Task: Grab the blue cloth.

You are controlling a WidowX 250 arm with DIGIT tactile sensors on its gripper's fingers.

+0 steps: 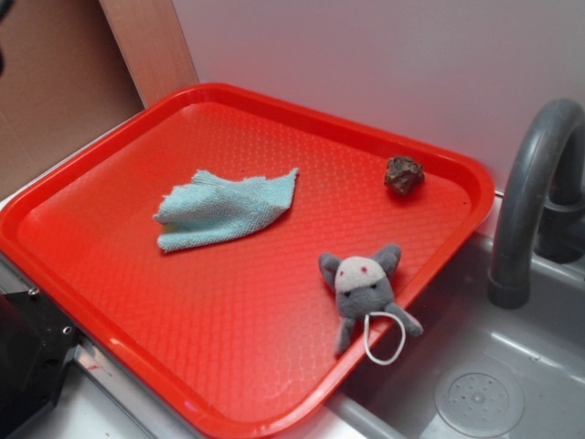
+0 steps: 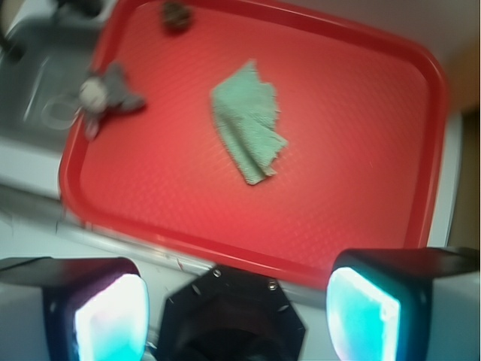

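Note:
The blue cloth lies crumpled and flat on the red tray, left of the tray's middle. The wrist view looks down on the blue cloth from well above and from beyond the tray's near rim. My gripper is open, its two pale pads wide apart with nothing between them. It hangs over the black robot base, outside the tray and far from the cloth. The exterior view does not show the gripper.
A grey plush mouse with a white face lies at the tray's right rim, its white loop hanging over the edge. A brown lump sits in the far right corner. A grey sink and faucet stand right of the tray.

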